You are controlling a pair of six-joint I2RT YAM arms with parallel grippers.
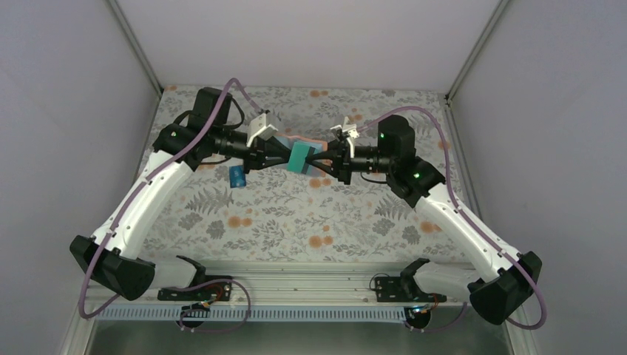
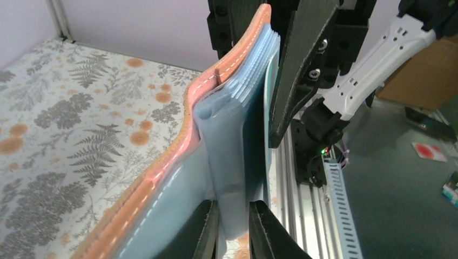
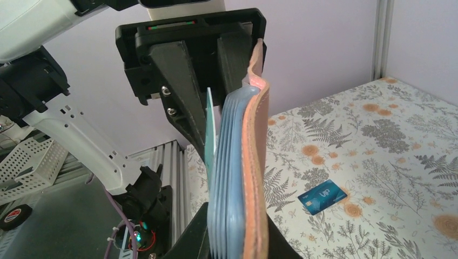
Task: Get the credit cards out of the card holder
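The card holder (image 1: pixel 297 140) hangs in the air between both grippers, with a salmon cover (image 2: pixel 162 178) and pale blue sleeves (image 3: pixel 232 178). My right gripper (image 3: pixel 237 237) is shut on its cover and sleeves from one end, also seen from above (image 1: pixel 325 161). My left gripper (image 2: pixel 233 229) is shut on the opposite end, on a teal-green card (image 1: pixel 303 157) and its sleeve. The card's edge (image 3: pixel 208 124) stands apart from the stack. A blue card (image 1: pixel 236 176) lies flat on the table, and also shows in the right wrist view (image 3: pixel 323 197). Black and red cards are hidden.
The floral tablecloth (image 1: pixel 296 214) covers the table, with walls left, right and behind. A metal rail (image 1: pixel 310 292) runs along the near edge. A pale flat piece with a red dot (image 2: pixel 429 151) lies on the floor off the table. A white basket (image 3: pixel 27 162) stands beyond the rail.
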